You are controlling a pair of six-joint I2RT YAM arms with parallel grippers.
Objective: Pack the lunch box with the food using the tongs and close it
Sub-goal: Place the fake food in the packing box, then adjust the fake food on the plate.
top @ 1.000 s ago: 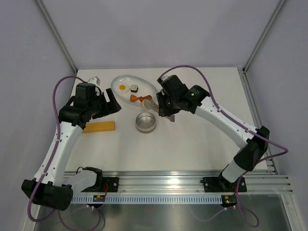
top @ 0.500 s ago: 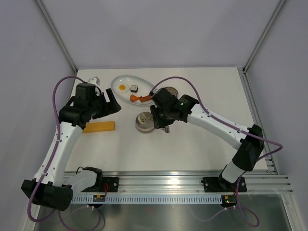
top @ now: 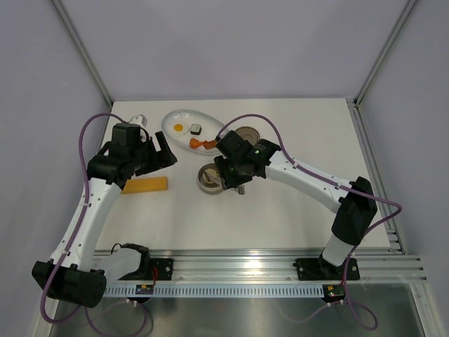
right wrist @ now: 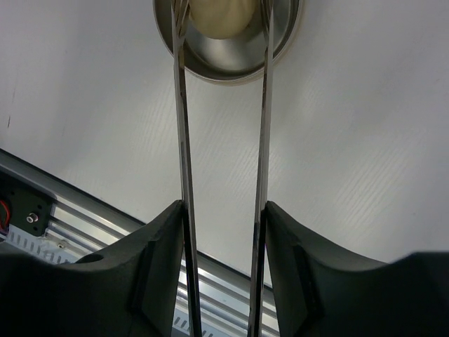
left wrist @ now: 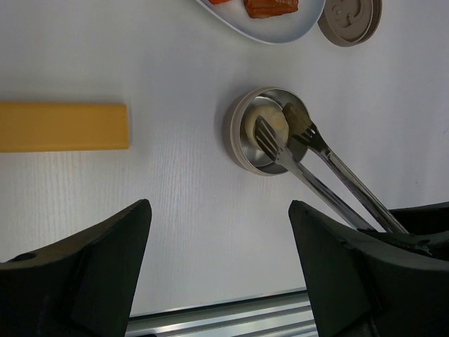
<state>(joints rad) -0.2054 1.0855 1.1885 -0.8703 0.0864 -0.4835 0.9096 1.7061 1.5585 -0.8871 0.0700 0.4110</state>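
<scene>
The lunch box [top: 205, 184] is a small steel tin at mid-table, also in the left wrist view [left wrist: 235, 137] and the right wrist view [right wrist: 280, 49]. A beige ball [right wrist: 223, 17] of food lies inside it [left wrist: 270, 126]. My right gripper [top: 230, 174] [right wrist: 224, 210] is half open around the tongs [right wrist: 184, 126] [left wrist: 330, 168], whose two arms stand spread with their tips over the tin. My left gripper [top: 160, 151] [left wrist: 219, 210] hangs open and empty to the left of the tin. The lid [top: 247, 135] lies flat behind the right arm.
A white oval plate [top: 184, 119] at the back holds a fried egg [top: 179, 128], a sushi roll [top: 197, 128] and orange and reddish-brown pieces [top: 200, 144]. A yellow block [top: 144, 184] lies left of the tin. Metal rails run along the near table edge.
My right arm carried the tongs from the plate over to the tin. The tongs' arms have spread, and the beige ball now lies in the tin. The left arm stayed put.
</scene>
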